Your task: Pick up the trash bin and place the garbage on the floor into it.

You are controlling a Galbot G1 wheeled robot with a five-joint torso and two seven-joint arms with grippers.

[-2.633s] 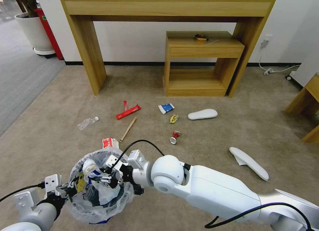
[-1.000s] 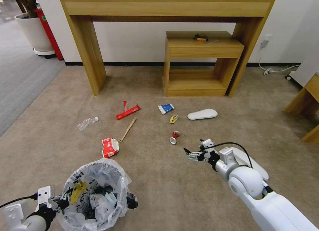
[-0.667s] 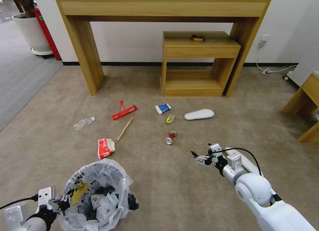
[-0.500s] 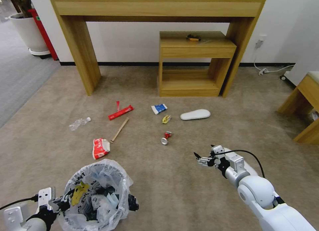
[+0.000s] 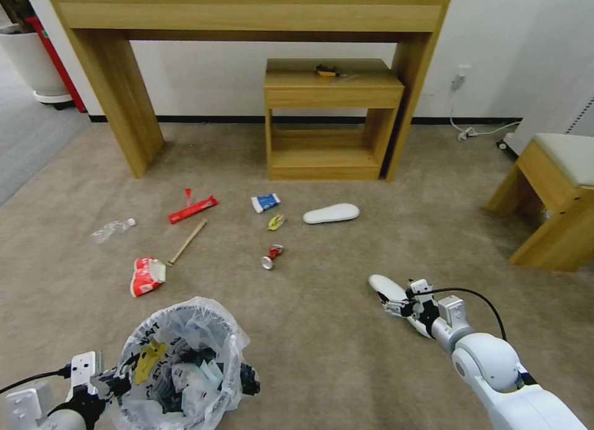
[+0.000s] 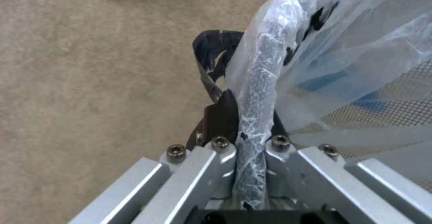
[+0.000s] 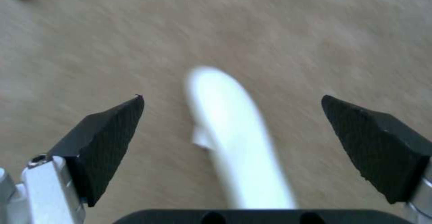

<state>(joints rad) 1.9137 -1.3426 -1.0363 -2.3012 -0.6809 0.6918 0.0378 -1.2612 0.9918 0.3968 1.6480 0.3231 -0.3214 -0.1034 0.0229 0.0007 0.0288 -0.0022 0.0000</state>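
Lower left of the head view, our left end effector stays clenched on the rim of the bin, the bagged edge pinched between its fingers in the left wrist view. The bin is already part full.

Since 2.6 s ago our right end effector has left the bin and swung out to the lower right. We have also turned rightward, so the whole scene has slid left in frame. That end effector now hangs spread wide and empty over the near insole, which lies between its fingers in the right wrist view. We judge this insole to be the next pick.

Still on the floor, by our count:
- two white insoles, the far one at centre
- one crushed can
- one red packet
- one stick
- one bottle
- one yellow wrapper
- one long red wrapper
- one blue-white packet

That leaves nine pieces.
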